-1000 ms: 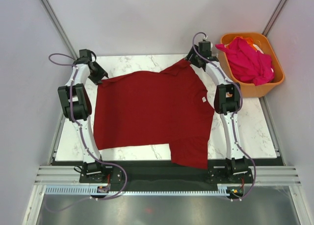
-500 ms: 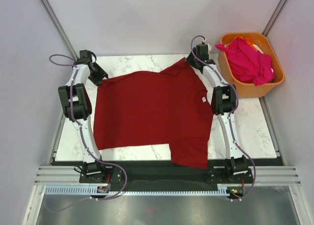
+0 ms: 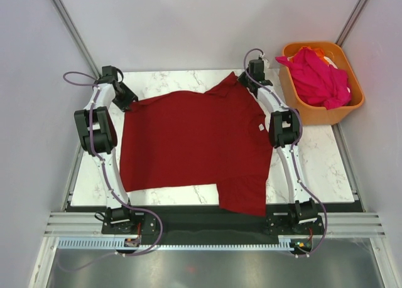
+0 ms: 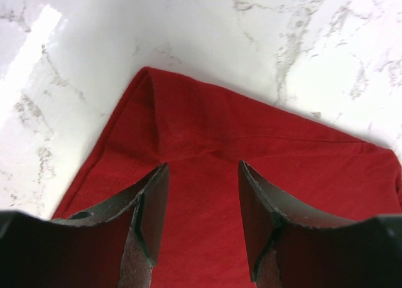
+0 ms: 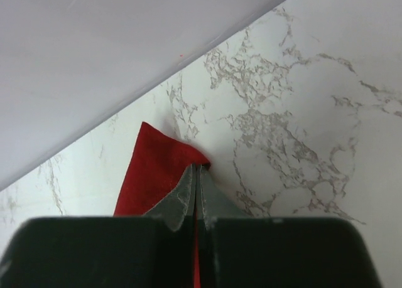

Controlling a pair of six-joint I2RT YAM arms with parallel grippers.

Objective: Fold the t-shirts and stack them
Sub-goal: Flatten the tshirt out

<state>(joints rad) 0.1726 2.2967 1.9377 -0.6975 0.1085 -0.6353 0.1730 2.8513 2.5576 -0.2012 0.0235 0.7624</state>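
Observation:
A dark crimson red t-shirt [image 3: 195, 137] lies spread on the marble table, a small white label [image 3: 259, 127] near its right edge and one part hanging over the near edge. My left gripper [image 3: 125, 100] is open over the shirt's far left corner [image 4: 151, 93], its fingers [image 4: 147, 213] on either side of the cloth. My right gripper [image 3: 242, 80] is shut on the shirt's far right corner [image 5: 160, 165], pinching the cloth between its fingertips [image 5: 188, 191]. A bright magenta pink t-shirt [image 3: 317, 78] lies bunched in the orange tub.
The orange plastic tub [image 3: 352, 103] stands at the table's far right. White walls close in behind and at the sides, and a wall [image 5: 125, 43] is close to the right gripper. Bare marble [image 3: 320, 169] shows right of the shirt.
My right gripper has pulled the shirt's far right corner a little further back and left towards the far edge. The left gripper has stayed in place.

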